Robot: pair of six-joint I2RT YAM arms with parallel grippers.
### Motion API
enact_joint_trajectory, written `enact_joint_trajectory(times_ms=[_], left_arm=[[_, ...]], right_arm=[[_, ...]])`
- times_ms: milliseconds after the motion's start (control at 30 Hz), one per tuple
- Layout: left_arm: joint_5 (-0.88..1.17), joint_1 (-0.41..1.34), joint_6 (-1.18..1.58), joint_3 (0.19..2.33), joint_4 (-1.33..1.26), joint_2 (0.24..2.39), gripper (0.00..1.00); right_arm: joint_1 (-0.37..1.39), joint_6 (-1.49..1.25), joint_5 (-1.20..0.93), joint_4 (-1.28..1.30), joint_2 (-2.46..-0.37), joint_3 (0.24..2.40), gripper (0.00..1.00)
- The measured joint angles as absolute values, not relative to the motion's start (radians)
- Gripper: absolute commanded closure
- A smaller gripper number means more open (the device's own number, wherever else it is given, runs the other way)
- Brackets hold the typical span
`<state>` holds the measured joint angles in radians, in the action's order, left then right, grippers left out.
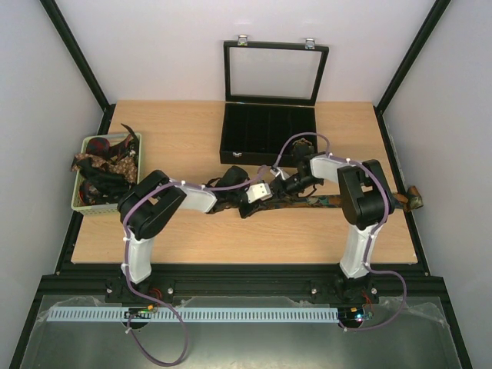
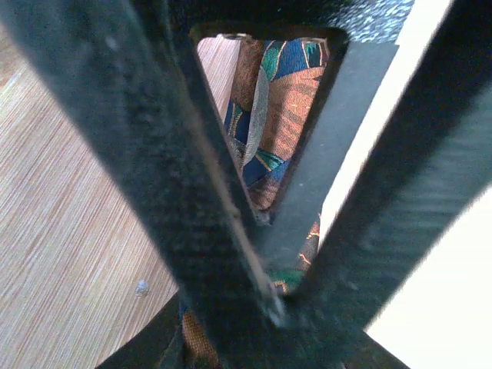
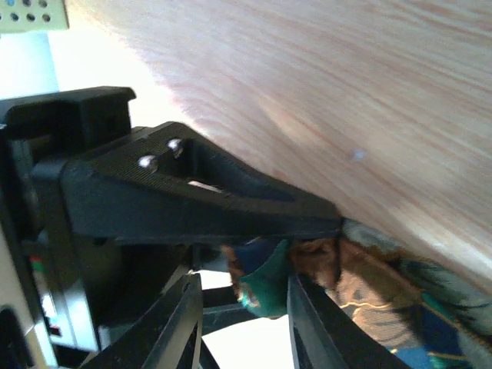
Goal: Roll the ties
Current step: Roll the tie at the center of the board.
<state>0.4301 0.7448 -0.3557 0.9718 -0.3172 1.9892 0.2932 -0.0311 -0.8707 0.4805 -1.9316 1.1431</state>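
Observation:
One patterned tie (image 1: pixel 319 203) lies stretched across the middle of the table, its far end past the right arm. My left gripper (image 1: pixel 244 201) is down on its left part. In the left wrist view the left gripper (image 2: pixel 288 296) is shut on the tie (image 2: pixel 280 115), whose blue, orange and green cloth shows between the converging fingers. My right gripper (image 1: pixel 296 184) sits just right of it. In the right wrist view the right gripper (image 3: pixel 244 280) stands open, with a teal fold of the tie (image 3: pixel 369 284) hanging in the gap under a left finger (image 3: pixel 231 207).
A pale green basket (image 1: pixel 80 201) at the left edge holds several more ties (image 1: pixel 104 165). A black compartmented box (image 1: pixel 269 134) with its glass lid raised stands at the back. Bare wood (image 1: pixel 192 138) lies between the basket and the box.

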Motion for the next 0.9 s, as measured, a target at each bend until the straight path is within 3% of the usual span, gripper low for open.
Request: enact_joint_trajectory(times_ms=[67, 133, 167, 233, 367, 700, 767, 900], left_arm=[[0.43, 0.745, -0.356, 0.973, -0.313, 1.989, 0.73], [0.429, 0.745, -0.356, 0.976, -0.307, 1.989, 0.72], [0.429, 0.745, -0.356, 0.977, -0.306, 1.989, 0.72], [0.428, 0.745, -0.355, 0.978, -0.304, 1.989, 0.68], [0.426, 0.742, -0.353, 0.98, -0.299, 1.988, 0.47], [0.429, 0.714, -0.358, 0.887, -0.337, 1.922, 0.22], [0.427, 0.713, -0.355, 0.86, -0.345, 1.901, 0.02], [0.416, 0.705, -0.317, 0.825, -0.346, 1.827, 0.01]], right_arm=[[0.293, -0.036, -0.867, 0.474, -1.945, 1.147, 0.77], [0.292, -0.038, -0.857, 0.467, -1.963, 1.148, 0.96], [0.292, -0.035, -0.857, 0.464, -1.971, 1.148, 0.98], [0.294, -0.036, -0.858, 0.463, -1.975, 1.153, 0.99], [0.294, -0.028, -0.836, 0.464, -1.976, 1.153, 0.99], [0.246, 0.017, -0.842, 0.468, -2.009, 1.15, 0.99], [0.236, 0.028, -0.854, 0.471, -2.017, 1.15, 0.99], [0.23, 0.045, -0.864, 0.473, -2.022, 1.15, 0.99]])
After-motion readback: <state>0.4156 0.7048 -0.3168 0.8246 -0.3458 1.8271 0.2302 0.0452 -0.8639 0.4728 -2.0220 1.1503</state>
